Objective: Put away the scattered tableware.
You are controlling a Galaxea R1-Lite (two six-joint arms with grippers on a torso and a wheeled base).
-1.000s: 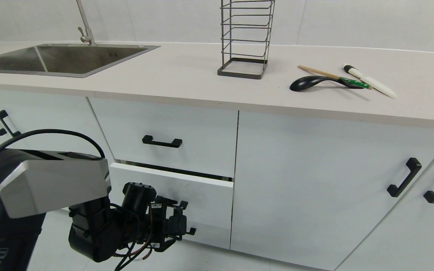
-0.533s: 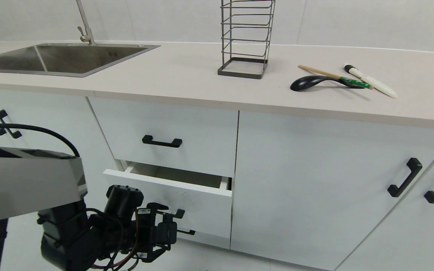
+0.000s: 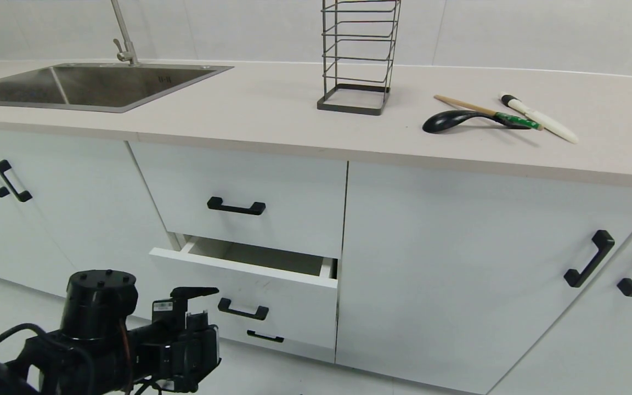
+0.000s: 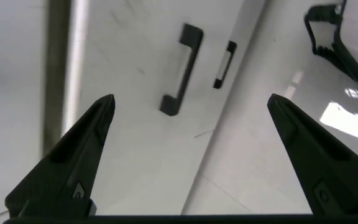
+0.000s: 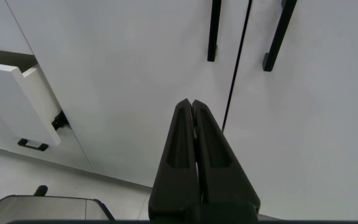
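Note:
Three utensils lie on the countertop at the right: a black spoon (image 3: pixel 450 119), a wooden stick with a green band (image 3: pixel 486 111) and a white utensil with a black tip (image 3: pixel 538 118). Below the counter the lower drawer (image 3: pixel 244 274) stands pulled out, its black handle (image 3: pixel 243 310) free. My left gripper (image 3: pixel 209 334) hangs low in front of it, a little to its left, open and holding nothing. In the left wrist view the left gripper (image 4: pixel 190 102) has its fingers wide apart, with the drawer handle (image 4: pixel 180 68) beyond them. My right gripper (image 5: pixel 192 104) is shut, empty, facing cabinet doors.
A wire rack (image 3: pixel 357 55) stands on the counter's middle and a steel sink (image 3: pixel 91 85) with a faucet is at the left. The upper drawer (image 3: pixel 236 206) is closed. Black door handles (image 3: pixel 588 259) sit on the right cabinet doors. White floor lies below.
The lower drawer has slid out from barely ajar. My left gripper has moved away from its handle, still open, and drawn back down and to the left.

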